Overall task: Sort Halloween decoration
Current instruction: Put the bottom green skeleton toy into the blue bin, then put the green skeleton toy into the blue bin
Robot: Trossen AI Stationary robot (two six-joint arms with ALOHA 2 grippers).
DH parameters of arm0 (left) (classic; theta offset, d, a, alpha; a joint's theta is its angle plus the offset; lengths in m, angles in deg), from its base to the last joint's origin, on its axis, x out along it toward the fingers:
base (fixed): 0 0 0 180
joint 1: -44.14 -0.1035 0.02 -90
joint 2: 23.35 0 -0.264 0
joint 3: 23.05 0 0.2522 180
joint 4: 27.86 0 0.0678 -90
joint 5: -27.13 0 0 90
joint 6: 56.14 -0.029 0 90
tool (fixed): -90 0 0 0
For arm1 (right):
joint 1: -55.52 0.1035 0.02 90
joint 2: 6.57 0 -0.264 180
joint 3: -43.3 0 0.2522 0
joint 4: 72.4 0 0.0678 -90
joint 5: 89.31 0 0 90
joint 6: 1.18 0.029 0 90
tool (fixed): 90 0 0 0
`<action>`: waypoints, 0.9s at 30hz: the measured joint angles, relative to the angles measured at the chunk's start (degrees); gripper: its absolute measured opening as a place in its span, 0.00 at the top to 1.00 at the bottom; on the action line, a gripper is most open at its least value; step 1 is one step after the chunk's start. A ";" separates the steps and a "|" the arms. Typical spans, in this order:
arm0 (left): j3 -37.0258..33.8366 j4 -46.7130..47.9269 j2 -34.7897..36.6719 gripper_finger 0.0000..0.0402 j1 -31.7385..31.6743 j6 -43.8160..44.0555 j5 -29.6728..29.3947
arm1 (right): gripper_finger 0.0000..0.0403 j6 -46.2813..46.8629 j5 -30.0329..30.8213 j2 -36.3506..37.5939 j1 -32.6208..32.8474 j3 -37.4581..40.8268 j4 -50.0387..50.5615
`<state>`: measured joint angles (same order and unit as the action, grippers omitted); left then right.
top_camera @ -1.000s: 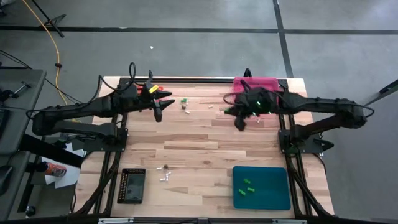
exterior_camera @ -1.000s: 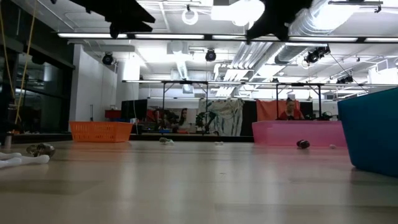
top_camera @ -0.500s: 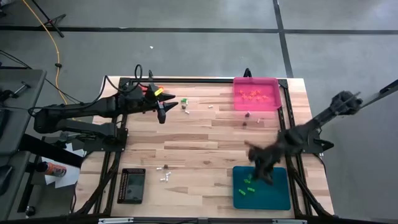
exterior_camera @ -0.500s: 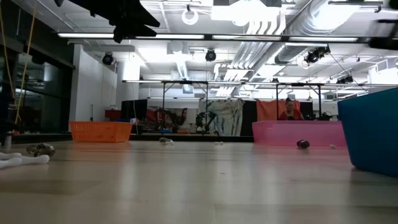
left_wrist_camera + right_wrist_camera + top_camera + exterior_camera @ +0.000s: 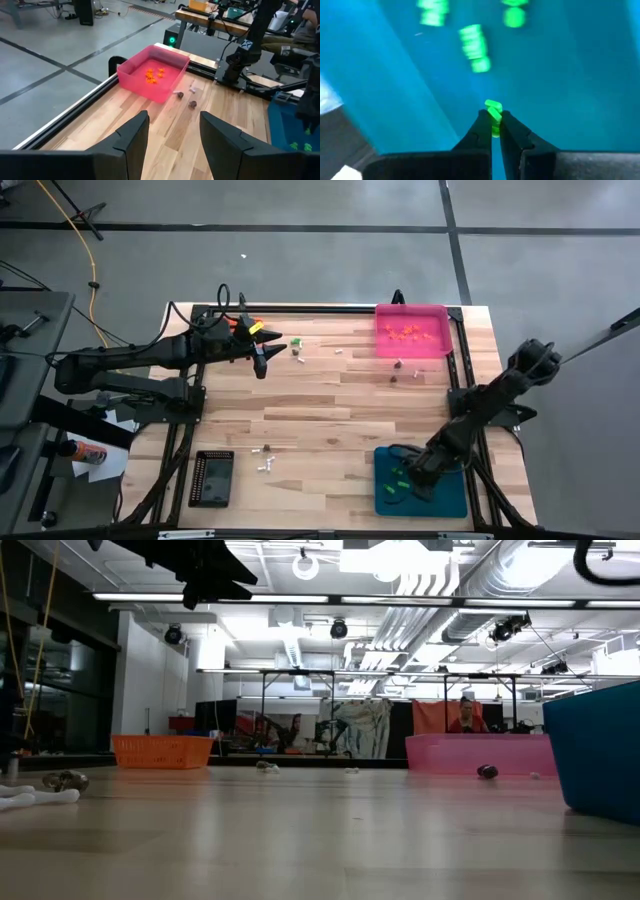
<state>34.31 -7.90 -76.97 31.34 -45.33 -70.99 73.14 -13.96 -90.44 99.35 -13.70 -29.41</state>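
The Halloween decoration is small trinkets: green ones (image 5: 398, 477) lie in the teal tray (image 5: 448, 498), and orange ones (image 5: 154, 75) in the pink tray (image 5: 411, 330). Loose white, green and brown ones (image 5: 297, 346) lie on the wood. My right gripper (image 5: 415, 480) hangs over the teal tray at the near right, shut on a green trinket (image 5: 493, 111). My left gripper (image 5: 262, 364) hovers open above the far left of the table, with nothing between its fingers (image 5: 131, 134). My right gripper pinches a small green trinket between its two fingertips (image 5: 483, 125). The trinket's end (image 5: 493, 106) sticks out just past the tips. The fingers slant down toward the teal tray's floor, and the trinket is held above the floor, clear of the green pieces lying there.
A black tray (image 5: 212, 477) sits at the near left, with several small pieces (image 5: 266, 458) beside it. Brown and white pieces (image 5: 400, 368) lie in front of the pink tray. An orange tray (image 5: 162, 751) stands at the far left, under my left arm.
My right gripper has swung from beside the pink tray at the far right toward the table's near edge. It has come down and tipped steeply downward, and now stands over the teal tray, still shut.
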 joint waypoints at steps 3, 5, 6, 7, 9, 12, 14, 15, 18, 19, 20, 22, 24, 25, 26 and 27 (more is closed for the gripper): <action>0.00 0.01 0.00 0.60 0.00 -0.38 -0.01 | 1.00 1.91 -0.18 -0.64 -0.34 0.00 0.82; 0.00 0.07 0.00 0.60 0.00 -0.44 -0.01 | 0.99 2.17 -0.17 -0.71 -0.34 0.00 0.85; 0.00 0.05 0.00 0.60 0.00 -0.46 -0.02 | 0.98 2.21 -0.17 -0.71 -0.34 0.00 0.86; 0.00 0.07 0.00 0.60 0.00 -0.46 0.00 | 0.97 2.21 -0.17 -0.71 -0.32 0.00 0.77; 0.00 0.07 0.00 0.60 0.00 -0.48 0.00 | 0.94 2.39 -0.17 -0.71 -0.32 0.00 0.99; 0.00 0.11 0.00 0.60 0.00 -0.48 -0.02 | 0.87 4.50 -0.17 -0.71 -0.34 0.00 2.27; 0.00 0.24 0.00 0.60 0.00 -0.48 -0.02 | 0.80 5.59 -0.15 -0.71 -0.34 0.00 3.09; 0.00 0.37 0.00 0.60 0.00 -0.48 -0.02 | 0.77 5.83 -0.18 -0.71 -0.32 0.00 3.26; 0.00 0.51 0.00 0.60 0.00 -0.48 -0.02 | 0.66 5.87 -0.76 -0.71 -0.34 0.00 3.08; 0.00 0.50 0.00 0.60 0.00 -0.48 -0.01 | 0.62 5.39 -1.55 -0.71 -0.40 0.00 3.08; 0.00 0.50 0.00 0.60 0.00 -0.48 -0.02 | 0.60 4.77 -3.06 -0.66 -0.62 -0.01 3.11; 0.00 0.48 0.00 0.60 0.00 -0.49 -0.02 | 0.55 2.11 -7.36 0.11 -0.85 -0.30 3.40; 0.00 0.44 0.00 0.60 0.00 -0.50 -0.02 | 0.54 -1.50 -9.86 2.13 -0.84 -1.59 4.24; 0.00 0.45 0.00 0.60 0.00 -0.50 -0.02 | 0.53 -2.90 -9.72 3.37 -0.82 -2.41 5.23; 0.00 0.45 0.00 0.60 -0.05 -0.50 -0.02 | 0.53 -4.03 -9.05 4.83 -0.78 -3.15 6.78; 0.00 0.44 0.00 0.60 -0.07 -0.50 -0.02 | 0.53 -5.02 -7.64 6.20 -0.78 -3.81 8.55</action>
<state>34.31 -7.47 -76.97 31.28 -45.84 -71.01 68.12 -21.60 -84.24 98.57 -17.51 -20.86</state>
